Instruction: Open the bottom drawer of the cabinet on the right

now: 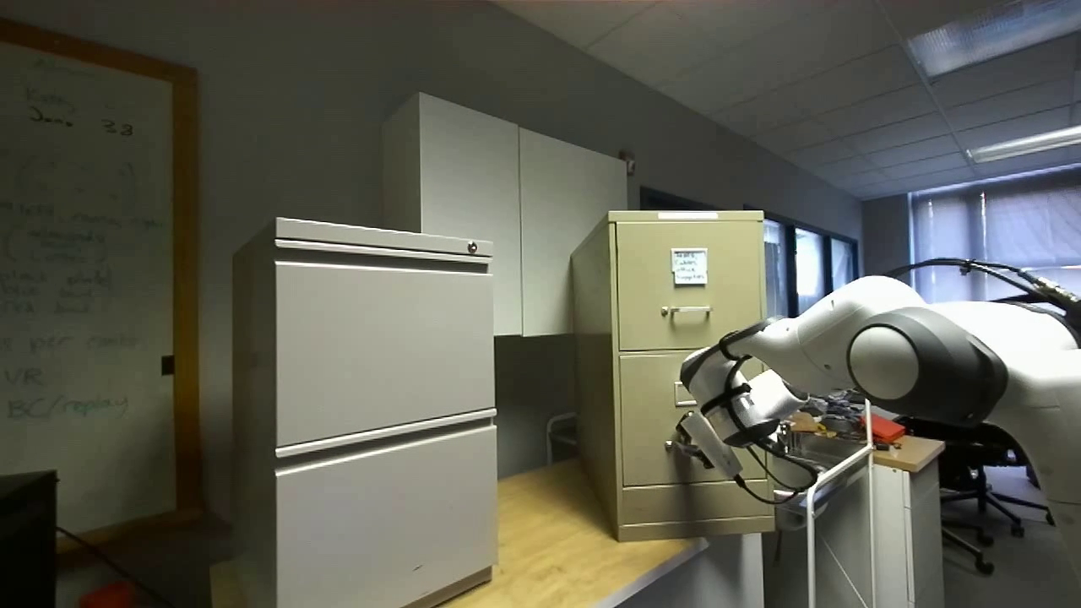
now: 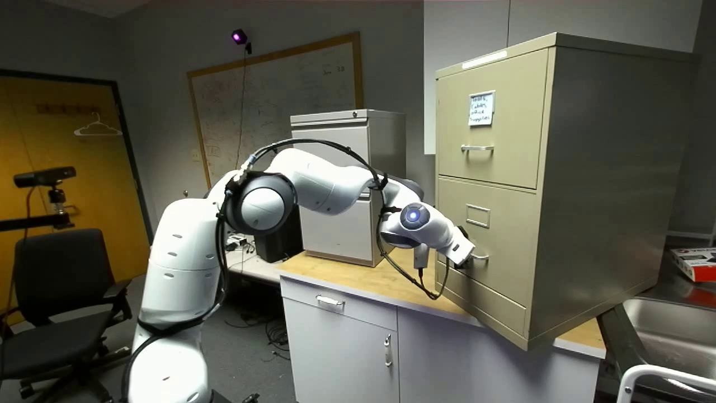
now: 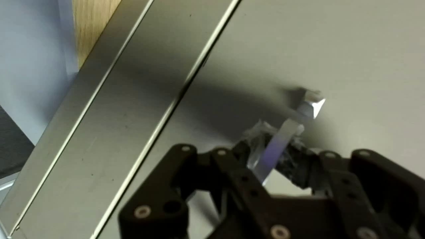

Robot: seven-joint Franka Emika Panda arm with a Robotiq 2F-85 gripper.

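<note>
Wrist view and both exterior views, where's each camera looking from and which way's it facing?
An exterior view: nearer the gray cabinet, facing it and the beige cabinet beyond; the arm is at picture right.
An exterior view: nearer the sink, facing the beige cabinet, with the yellow door at left; the arm covers left and center.
Wrist view: just behind the gripper, which shows at the handle; facing the lower drawer up close.
Both exterior views share the arm, both cabinets and the whiteboard.
</note>
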